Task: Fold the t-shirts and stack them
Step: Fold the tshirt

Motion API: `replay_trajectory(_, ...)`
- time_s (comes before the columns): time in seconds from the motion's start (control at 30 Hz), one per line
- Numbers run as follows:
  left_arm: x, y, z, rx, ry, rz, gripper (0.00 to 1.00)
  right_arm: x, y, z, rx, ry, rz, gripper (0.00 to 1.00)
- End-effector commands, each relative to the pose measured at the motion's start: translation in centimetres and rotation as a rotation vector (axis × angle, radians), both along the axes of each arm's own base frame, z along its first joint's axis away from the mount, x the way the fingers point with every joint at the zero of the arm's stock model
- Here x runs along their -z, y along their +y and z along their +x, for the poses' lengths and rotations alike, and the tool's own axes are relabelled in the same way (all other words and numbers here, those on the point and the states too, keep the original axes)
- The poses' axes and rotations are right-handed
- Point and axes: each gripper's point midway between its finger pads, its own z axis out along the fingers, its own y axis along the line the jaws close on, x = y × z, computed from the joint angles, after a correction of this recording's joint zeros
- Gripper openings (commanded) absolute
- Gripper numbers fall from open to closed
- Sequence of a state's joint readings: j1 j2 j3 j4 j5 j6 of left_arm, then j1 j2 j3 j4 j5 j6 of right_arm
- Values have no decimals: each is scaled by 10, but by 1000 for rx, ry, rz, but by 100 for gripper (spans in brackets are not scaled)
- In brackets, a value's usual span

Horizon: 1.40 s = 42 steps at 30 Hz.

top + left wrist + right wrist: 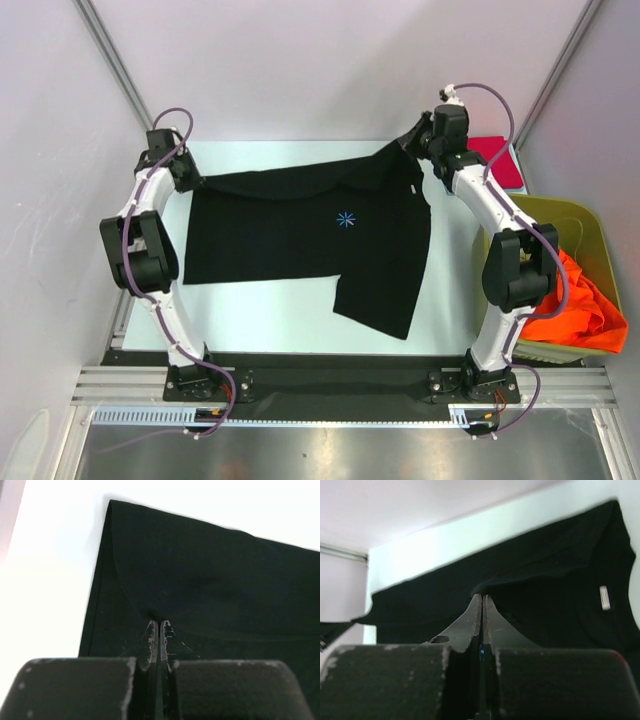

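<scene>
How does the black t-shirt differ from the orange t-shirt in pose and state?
The black t-shirt lies mostly spread across the table; the orange t-shirt is bunched in the olive-green bin. The left gripper and right gripper pinch the black one's far edge; no gripper holds the orange one. Both are soft cloth.

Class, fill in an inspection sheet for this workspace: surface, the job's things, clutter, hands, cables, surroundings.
Surface: pale table, largely covered by cloth.
Job's things: black t-shirt spread out, blue mark up, one part folded; red t-shirt flat at the far right corner; orange t-shirt heaped in the bin, spilling over its rim.
Clutter: olive bin at the right side.
Hands: left hand and right hand both shut on the black t-shirt's far edge.
Cables: purple cables loop along both arms.
Surroundings: white walls, metal frame rails.
</scene>
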<state>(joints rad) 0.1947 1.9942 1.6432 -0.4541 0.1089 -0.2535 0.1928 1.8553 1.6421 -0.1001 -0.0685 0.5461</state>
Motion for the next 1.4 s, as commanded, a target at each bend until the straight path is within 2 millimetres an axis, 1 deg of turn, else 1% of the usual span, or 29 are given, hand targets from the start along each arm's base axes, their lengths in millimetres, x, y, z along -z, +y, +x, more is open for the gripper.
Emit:
replay_trajectory(0.0,-4,7,4,13,11,4,0,4,-4,-11,12,41,-16,0)
replay_trajectory(0.03,-3,11,5,2,16,17,0,5,-4,-12,12,43,-27,0)
replay_trajectory(0.07,5,14,3,-3,43,21,0,8,-5,-14,14,52,-39,0)
replay_trajectory(0.2,7,29,3,-42,55,31,0,21,-3,-16,-9,85,-43,0)
replay_trajectory(0.3,-1,34,14,-60,-3,-42,0,23,0,-13,-17,83,-44,0)
replay_trajectory(0.37,-20,35,30,-65,-80,-80,0,24,0,-8,-14,80,-53,0)
replay_trajectory(0.43,-36,33,44,-52,-152,-96,0,14,1,0,-14,53,-49,0)
replay_trajectory(0.47,-47,29,56,-39,-215,-121,0,12,1,4,-15,42,-49,0)
replay_trajectory(0.5,-53,29,63,-39,-248,-136,0,13,1,10,-12,35,-50,0)
replay_trajectory(0.53,-56,28,70,-35,-274,-150,0,3,3,16,-13,4,-44,0)
replay_trajectory(0.57,-67,23,82,-13,-330,-184,0,-1,2,21,-7,-5,-41,0)
replay_trajectory(0.6,-83,23,93,3,-380,-193,0,7,3,30,-6,3,-45,0)
replay_trajectory(0.63,-78,21,104,10,-399,-226,0,-9,2,39,0,-33,-43,0)
replay_trajectory(0.73,-84,12,127,52,-489,-306,0,-11,-2,62,10,-83,-39,0)
replay_trajectory(0.77,-82,11,131,55,-499,-319,0,-16,-3,68,11,-110,-33,0)
replay_trajectory(0.83,-78,9,140,61,-530,-350,0,-14,-6,84,18,-148,-28,0)
replay_trajectory(0.9,-74,8,144,65,-541,-369,0,-35,-13,97,29,-218,0,0)
replay_trajectory(0.93,-70,8,147,67,-552,-375,0,-28,-15,104,32,-220,6,0)
replay_trajectory(0.97,-68,9,149,63,-559,-376,0,-38,-17,108,40,-246,27,0)
replay_trajectory(1.0,-67,9,152,63,-566,-378,0,-42,-22,112,47,-265,34,0)
replay_trajectory(1.03,-70,10,155,66,-582,-379,0,-37,-23,117,48,-264,38,0)
replay_trajectory(1.07,-58,12,158,59,-568,-382,0,-44,-22,120,43,-282,46,0)
replay_trajectory(1.1,-63,12,161,63,-582,-382,0,-44,-23,122,45,-276,59,0)
replay_trajectory(1.17,-61,18,162,52,-584,-397,1,-43,-15,122,9,-267,71,0)
replay_trajectory(1.23,-58,23,158,35,-577,-408,0,-40,-11,116,-8,-249,64,0)
replay_trajectory(1.27,-58,23,153,30,-569,-408,0,-47,-11,110,-8,-244,63,0)
replay_trajectory(1.3,-60,24,150,27,-567,-407,0,-37,-12,105,-2,-213,61,0)
replay_trajectory(1.33,-60,30,146,19,-563,-401,0,-37,-12,101,-4,-204,65,0)
replay_trajectory(1.37,-60,31,142,17,-555,-401,0,-51,-14,92,-4,-217,70,0)
